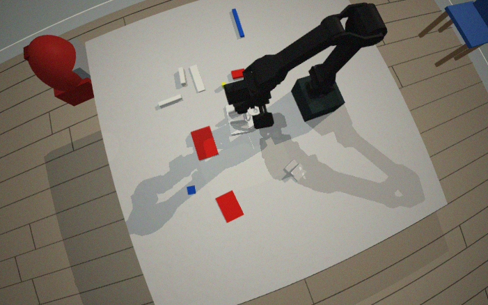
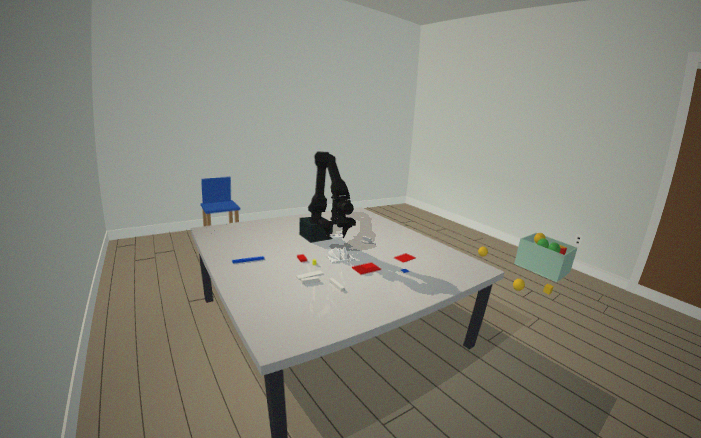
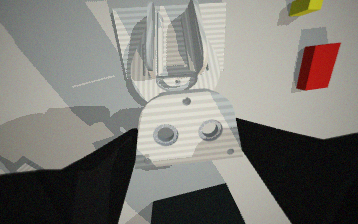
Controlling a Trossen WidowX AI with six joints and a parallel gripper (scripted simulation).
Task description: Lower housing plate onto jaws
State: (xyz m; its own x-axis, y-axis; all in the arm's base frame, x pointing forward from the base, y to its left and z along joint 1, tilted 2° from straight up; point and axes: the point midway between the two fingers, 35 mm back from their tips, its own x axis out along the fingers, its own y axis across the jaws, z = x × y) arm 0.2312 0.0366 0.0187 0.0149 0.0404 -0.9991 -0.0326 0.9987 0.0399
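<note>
In the top view, a long bar [image 1: 238, 23] [image 2: 248, 259] lies on the table [image 1: 313, 242] [image 2: 287, 326], left of the arm's base [image 1: 311, 109] [image 2: 306, 230].
</note>
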